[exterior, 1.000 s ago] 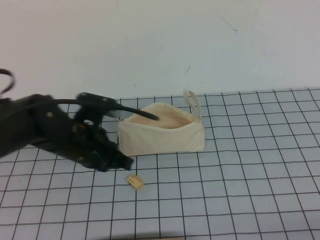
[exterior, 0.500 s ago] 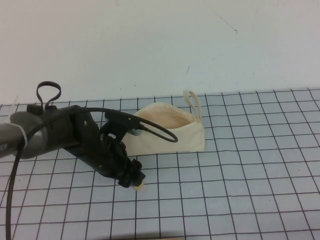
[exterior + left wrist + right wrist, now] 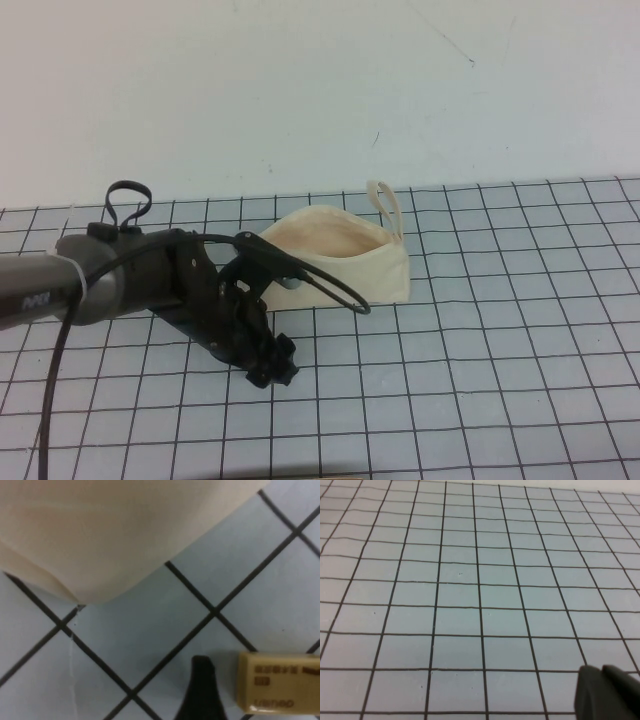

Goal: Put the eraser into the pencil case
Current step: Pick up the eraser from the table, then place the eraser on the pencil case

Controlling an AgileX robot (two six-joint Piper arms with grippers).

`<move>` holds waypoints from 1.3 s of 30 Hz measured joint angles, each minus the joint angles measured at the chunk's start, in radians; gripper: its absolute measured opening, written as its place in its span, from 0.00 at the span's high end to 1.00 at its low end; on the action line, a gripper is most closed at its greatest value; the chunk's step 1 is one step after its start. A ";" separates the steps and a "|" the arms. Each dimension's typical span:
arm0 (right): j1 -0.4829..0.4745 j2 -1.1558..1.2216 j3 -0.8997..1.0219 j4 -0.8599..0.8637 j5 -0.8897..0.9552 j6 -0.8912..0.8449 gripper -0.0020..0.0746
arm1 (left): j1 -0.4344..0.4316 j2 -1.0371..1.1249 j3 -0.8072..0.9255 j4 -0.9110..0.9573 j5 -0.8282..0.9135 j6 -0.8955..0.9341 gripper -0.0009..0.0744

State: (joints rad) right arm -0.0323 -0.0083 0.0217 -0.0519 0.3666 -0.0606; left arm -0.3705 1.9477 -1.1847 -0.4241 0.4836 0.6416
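From the high view we saw the left gripper (image 3: 272, 368) lowered to the gridded mat (image 3: 500, 330) just in front of the near left corner of the pencil case (image 3: 345, 268). The dark arm and its looping cable covered the spot beneath it, so the eraser was not visible there.

The left wrist view supplied what the high view hid. The eraser (image 3: 279, 682) lay flat on the mat, its printed face upward, close beside one dark fingertip (image 3: 201, 690). A narrow strip of mat separated the two, so the fingertip was not touching the eraser. We saw only that one fingertip, so we could not tell whether the left gripper was open or closed. A rounded cream corner of the pencil case filled the far part of that view, near the eraser but apart from it.

The pencil case stood upright with its mouth open, the peach lining showing inside and the fabric loop (image 3: 385, 205) raised at its far right end. We saw nothing inside it.

The right gripper (image 3: 607, 692) appeared only in the right wrist view, as a dark edge above bare mat. We could not tell how its fingers stood.
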 joint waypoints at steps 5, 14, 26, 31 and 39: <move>0.000 0.000 0.000 0.000 0.000 0.000 0.97 | 0.000 0.013 -0.006 0.012 -0.004 0.024 0.38; 0.000 0.000 0.000 0.000 0.000 0.000 0.97 | 0.000 0.013 -0.034 0.016 0.083 -0.006 0.61; 0.000 0.000 0.000 0.000 0.000 0.000 0.97 | 0.000 -0.098 -0.312 0.029 0.472 -0.092 0.61; 0.000 0.000 0.000 0.000 0.000 0.000 0.97 | 0.000 -0.120 -0.391 0.011 0.230 -0.098 0.61; 0.000 0.000 0.000 0.000 0.000 0.000 0.97 | 0.000 -0.063 -0.392 -0.026 0.082 -0.096 0.39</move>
State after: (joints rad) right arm -0.0323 -0.0083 0.0217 -0.0519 0.3666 -0.0606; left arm -0.3705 1.8852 -1.5766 -0.4504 0.5652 0.5457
